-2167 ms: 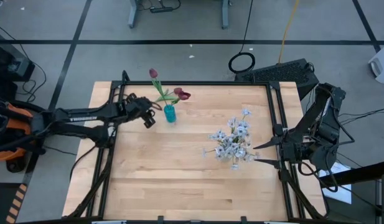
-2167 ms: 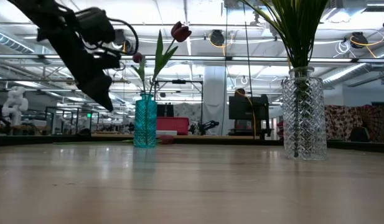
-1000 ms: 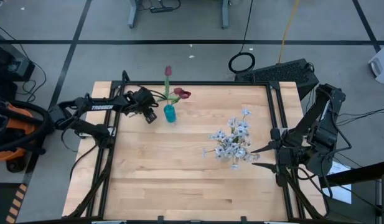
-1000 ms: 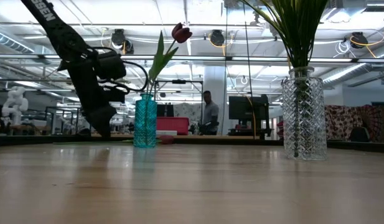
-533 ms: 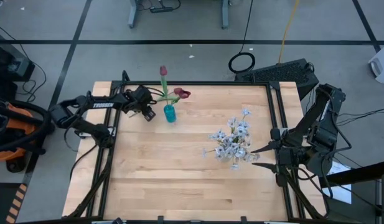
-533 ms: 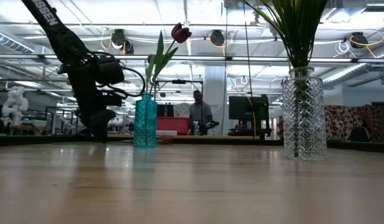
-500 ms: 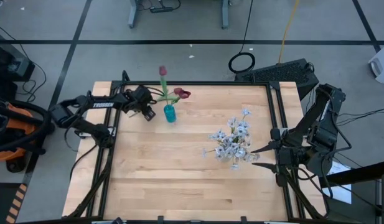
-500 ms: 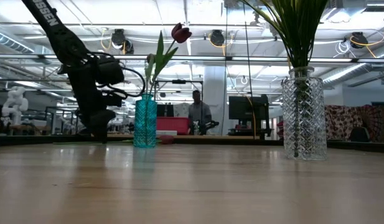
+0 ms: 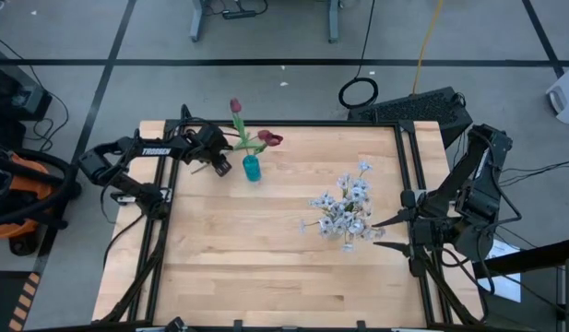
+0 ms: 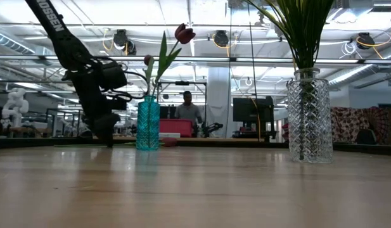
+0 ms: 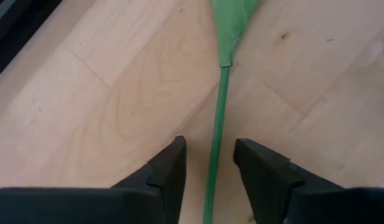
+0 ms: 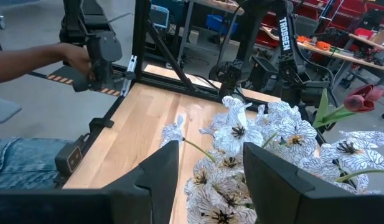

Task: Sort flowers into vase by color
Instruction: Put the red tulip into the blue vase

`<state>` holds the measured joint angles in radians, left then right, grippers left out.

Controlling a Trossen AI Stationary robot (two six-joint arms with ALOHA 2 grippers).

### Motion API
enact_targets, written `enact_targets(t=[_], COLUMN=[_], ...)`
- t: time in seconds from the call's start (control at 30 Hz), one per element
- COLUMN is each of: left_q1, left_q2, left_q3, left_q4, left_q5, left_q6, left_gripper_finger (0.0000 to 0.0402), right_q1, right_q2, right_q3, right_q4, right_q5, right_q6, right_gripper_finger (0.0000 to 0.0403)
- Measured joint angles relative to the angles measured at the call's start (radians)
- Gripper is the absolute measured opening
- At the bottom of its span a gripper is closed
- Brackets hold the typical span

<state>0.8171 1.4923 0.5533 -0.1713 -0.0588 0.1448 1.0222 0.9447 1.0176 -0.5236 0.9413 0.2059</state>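
Item: my left gripper (image 11: 207, 165), at the table's far left corner, low over the wood. Jaws parted, one on each side of a green stem (image 11: 219, 118); in my wrist view narrow gaps show on both sides, so I read the stem as straddled, not pinched.

Stem axis: runs straight forward between my fingers, widening into a leaf base ahead. From above, the stem lies on the table, running away from my gripper (image 9: 217, 159) to a red bloom behind the teal vase.

Neighbour: the teal vase (image 9: 252, 168) just beside my left gripper, already holding a second red tulip (image 9: 271, 140). My left arm is the nearer one by far.

Item: my right gripper (image 12: 205, 163), at the table's right edge, jaws apart, empty, pointing at the clear vase (image 10: 308, 117) of white blossoms (image 9: 344, 210).

Not resolved: the stem's lower end, hidden between my fingers.

Beyond the table: a person (image 10: 187, 109) standing, and a person's arm (image 12: 36, 62) by a frame.
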Motion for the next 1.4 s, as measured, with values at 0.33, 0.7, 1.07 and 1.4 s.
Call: enact_targets(t=[0.33, 0.7, 1.07, 1.4], left_q1=[-0.001, -0.018, -0.078, -0.14], left_q2=[0.003, -0.058, -0.299, -0.601], left_q3=[0.0, -0.007, -0.009, -0.007], left_q4=[-0.031, -0.09, -0.356, -0.447], left_q5=[0.014, -0.019, -0.101, -0.195], left_q6=[-0.025, -0.155, -0.402, -0.528], left_gripper_finger=[0.0013, 0.0009, 0.0008, 0.0008], right_q1=[0.0, 0.0, 0.0, 0.0], right_q2=[0.0, 0.0, 0.0, 0.0], right_q3=[0.0, 0.0, 0.0, 0.0], right_q4=[0.0, 0.0, -0.003, 0.069], right_q5=[-0.005, -0.005, -0.002, 0.004], right_q6=[0.022, 0.022, 0.017, -0.03], right_gripper_finger=[0.0169, 0.0169, 0.0169, 0.0169])
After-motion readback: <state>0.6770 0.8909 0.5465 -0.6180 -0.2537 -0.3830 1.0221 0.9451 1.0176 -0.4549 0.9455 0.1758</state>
